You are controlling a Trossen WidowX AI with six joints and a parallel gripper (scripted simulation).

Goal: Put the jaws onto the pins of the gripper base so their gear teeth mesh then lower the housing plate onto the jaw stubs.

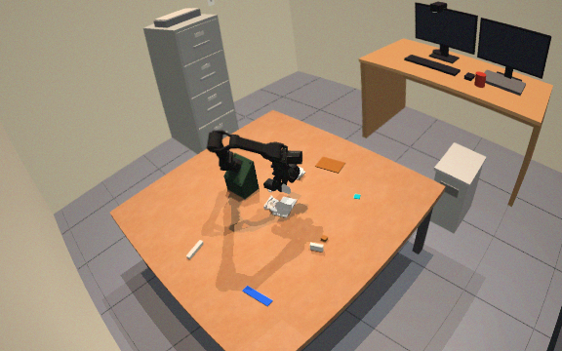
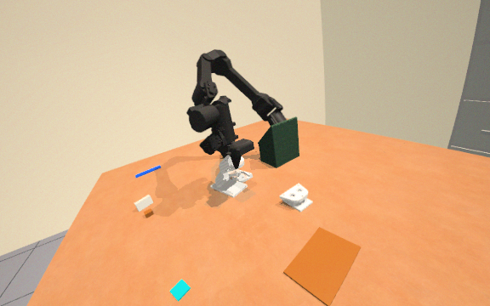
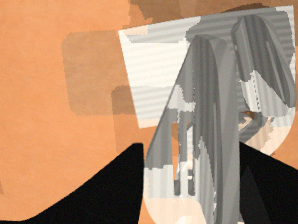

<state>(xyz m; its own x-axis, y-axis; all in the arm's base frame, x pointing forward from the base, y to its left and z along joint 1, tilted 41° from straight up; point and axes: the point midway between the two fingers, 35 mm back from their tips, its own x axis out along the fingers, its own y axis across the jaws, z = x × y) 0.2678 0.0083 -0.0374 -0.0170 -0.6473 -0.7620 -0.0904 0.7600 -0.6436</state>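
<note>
My gripper (image 1: 281,187) (image 2: 237,165) (image 3: 185,152) is shut on a grey-white jaw (image 3: 220,110), which stands tall between the black fingers in the wrist view. It is held right over the white gripper base (image 2: 236,192) (image 3: 150,70), which stands on the table. Another upright grey part (image 3: 263,57), seemingly the other jaw, is at the base's right side in the wrist view. The pins and gear teeth are hidden or too small to tell, so I cannot tell whether the held jaw is seated. The white housing plate (image 2: 295,195) (image 1: 301,173), with two holes, lies apart from the base.
An orange sheet (image 1: 330,165) (image 2: 323,263) and a cyan square (image 1: 357,196) (image 2: 180,290) lie on the table. A white block (image 1: 316,247) (image 2: 144,202), a small brown block (image 1: 324,238), a white bar (image 1: 194,250) and a blue strip (image 1: 257,295) (image 2: 148,171) lie farther off.
</note>
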